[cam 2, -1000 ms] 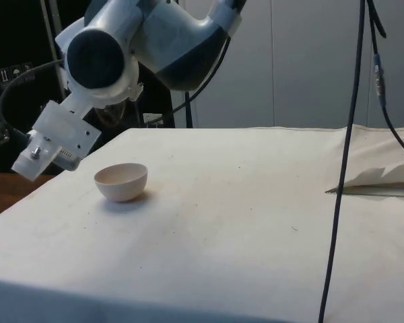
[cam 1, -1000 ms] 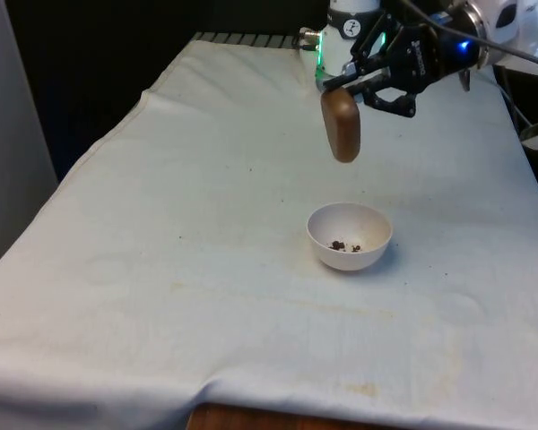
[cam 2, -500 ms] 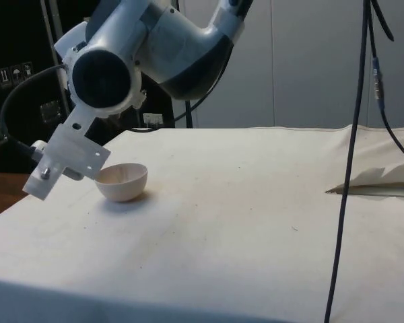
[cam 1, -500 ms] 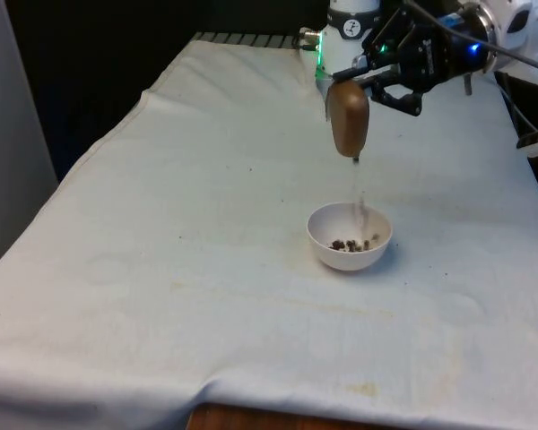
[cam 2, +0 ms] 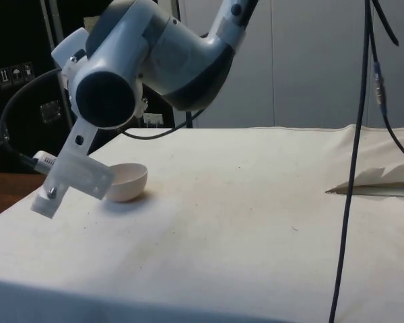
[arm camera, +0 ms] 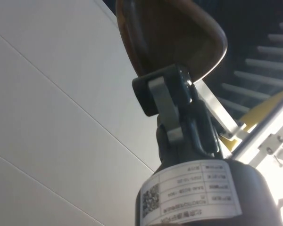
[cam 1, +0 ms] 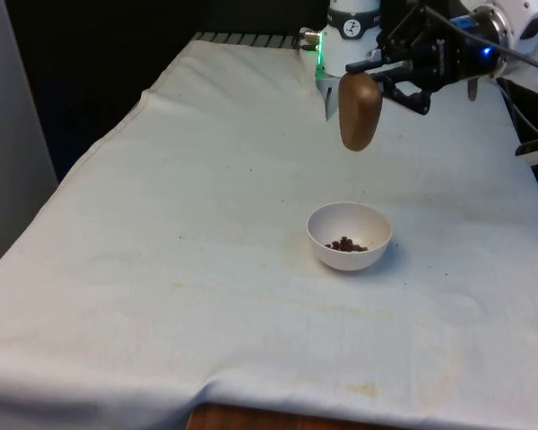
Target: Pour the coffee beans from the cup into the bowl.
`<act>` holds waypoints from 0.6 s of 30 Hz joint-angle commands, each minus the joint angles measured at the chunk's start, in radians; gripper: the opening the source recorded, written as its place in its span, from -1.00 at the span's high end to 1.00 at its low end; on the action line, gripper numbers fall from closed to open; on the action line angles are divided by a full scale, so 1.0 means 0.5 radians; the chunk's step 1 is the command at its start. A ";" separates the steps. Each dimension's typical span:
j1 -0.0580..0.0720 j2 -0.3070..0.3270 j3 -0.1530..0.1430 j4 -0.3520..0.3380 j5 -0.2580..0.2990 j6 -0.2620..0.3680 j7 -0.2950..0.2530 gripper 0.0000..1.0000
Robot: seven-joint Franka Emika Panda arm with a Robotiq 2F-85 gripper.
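A brown cup (cam 1: 360, 111) hangs upside down in the air above the white bowl (cam 1: 349, 236), held by my gripper (cam 1: 383, 80), which is shut on its rim. The bowl sits on the cloth and holds a small heap of dark coffee beans (cam 1: 346, 244). In the wrist view the brown cup (arm camera: 172, 35) is clamped between the black fingers (arm camera: 167, 96), seen against a pale wall. In the side view the bowl (cam 2: 128, 182) stands near the table's end, partly behind the arm.
The white cloth (cam 1: 206, 269) covers the whole table, with faint stains near the front edge. A black cable (cam 2: 353, 155) hangs down in the side view, and a fold of cloth (cam 2: 377, 183) lies at its right.
The cup has tipped further, from slanted to mouth down, and shifted slightly to the front view's right. Beans fell in a stream half a second ago; more beans now lie in the bowl.
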 commanded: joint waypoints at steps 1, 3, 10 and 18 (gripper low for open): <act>0.010 0.006 0.000 -0.004 -0.020 -0.020 0.002 0.99; 0.008 0.014 0.010 -0.004 -0.040 -0.046 0.002 0.99; 0.010 0.046 0.046 -0.002 -0.104 -0.136 -0.002 0.99; -0.004 0.066 0.078 0.002 -0.142 -0.196 -0.004 0.99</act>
